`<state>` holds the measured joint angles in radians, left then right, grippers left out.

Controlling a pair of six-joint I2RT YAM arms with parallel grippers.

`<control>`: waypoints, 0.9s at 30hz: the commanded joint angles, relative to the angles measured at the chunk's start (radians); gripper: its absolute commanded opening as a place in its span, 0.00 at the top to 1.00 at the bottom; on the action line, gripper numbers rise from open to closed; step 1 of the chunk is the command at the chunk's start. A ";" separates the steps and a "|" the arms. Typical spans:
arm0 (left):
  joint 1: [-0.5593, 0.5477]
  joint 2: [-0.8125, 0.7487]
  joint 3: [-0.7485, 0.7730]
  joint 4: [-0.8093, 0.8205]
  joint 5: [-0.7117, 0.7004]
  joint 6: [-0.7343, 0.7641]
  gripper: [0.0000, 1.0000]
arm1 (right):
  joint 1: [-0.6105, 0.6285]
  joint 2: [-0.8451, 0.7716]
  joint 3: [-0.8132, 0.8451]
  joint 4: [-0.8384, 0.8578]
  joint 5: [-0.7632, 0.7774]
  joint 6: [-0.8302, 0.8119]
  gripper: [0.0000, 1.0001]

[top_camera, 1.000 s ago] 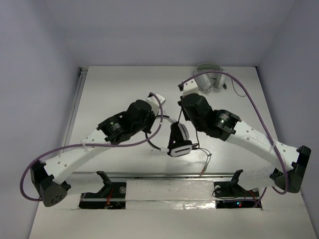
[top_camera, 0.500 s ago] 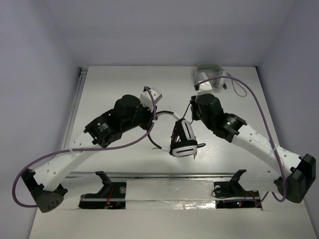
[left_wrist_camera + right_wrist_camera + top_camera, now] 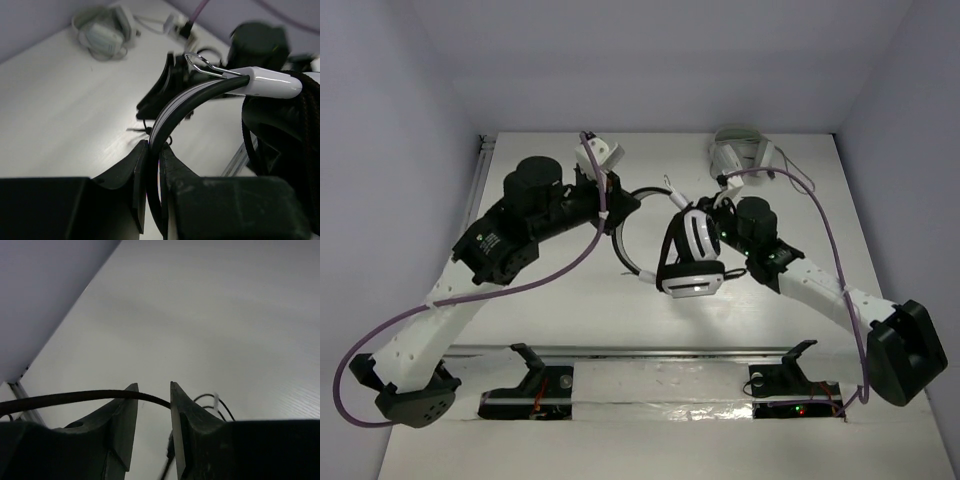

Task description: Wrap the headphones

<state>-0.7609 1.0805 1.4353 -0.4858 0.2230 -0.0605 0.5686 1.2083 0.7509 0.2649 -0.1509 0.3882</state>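
Observation:
The headphones hang above the table, their white-and-black ear cups at the middle of the top view. My left gripper is shut on the thin black headband, which arches up to a white slider. My right gripper sits just right of the ear cups. In the right wrist view its jaws stand apart, and the thin black cable runs across the gap between them. A loop of cable with a white tie hangs just beyond.
A second, all-pale-grey pair of headphones lies at the back right of the table; it also shows in the left wrist view. Purple arm cables arc over the table. A metal rail runs along the near edge.
My left gripper has moved back and up with the headband, lifting the headphones. The ear cups have turned. My right gripper has moved down, close beside the ear cups.

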 commanded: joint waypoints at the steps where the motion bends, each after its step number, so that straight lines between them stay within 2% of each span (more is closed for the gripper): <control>1: 0.008 0.002 0.189 0.144 0.087 -0.105 1.00 | -0.007 0.052 0.005 0.200 -0.099 0.026 0.62; 6: 0.008 0.073 0.316 0.121 0.125 -0.127 1.00 | -0.007 0.161 0.022 0.269 -0.095 0.057 0.64; 7: 0.008 0.079 0.329 0.118 0.112 -0.139 1.00 | -0.007 0.172 0.034 0.275 -0.098 0.064 0.70; 9: 0.017 0.099 0.373 0.104 0.101 -0.140 1.00 | -0.007 0.197 0.041 0.277 -0.099 0.070 0.74; 10: 0.026 0.107 0.414 0.096 0.095 -0.147 1.00 | -0.007 0.200 0.041 0.278 -0.095 0.074 0.86; 11: 0.026 0.119 0.433 0.089 0.105 -0.153 1.00 | -0.007 0.206 0.041 0.274 -0.093 0.074 0.88; 18: 0.037 0.160 0.527 0.096 0.101 -0.188 1.00 | -0.007 0.241 0.033 0.238 -0.052 0.072 0.84; 21: 0.048 0.185 0.580 0.072 0.084 -0.194 1.00 | -0.007 0.214 -0.010 0.217 -0.041 0.078 0.75; 22: 0.048 0.191 0.591 0.066 0.082 -0.197 1.00 | -0.007 0.198 -0.022 0.205 -0.039 0.083 0.60; 24: 0.048 0.199 0.599 0.055 0.070 -0.199 1.00 | -0.007 0.130 -0.048 0.198 -0.047 0.083 0.49; 27: 0.057 0.196 0.580 0.062 0.046 -0.199 1.00 | -0.007 0.021 -0.084 0.163 -0.042 0.074 0.42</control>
<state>-0.7113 1.3064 1.9663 -0.5491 0.2798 -0.1940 0.5682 1.3338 0.6796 0.4274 -0.2119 0.4686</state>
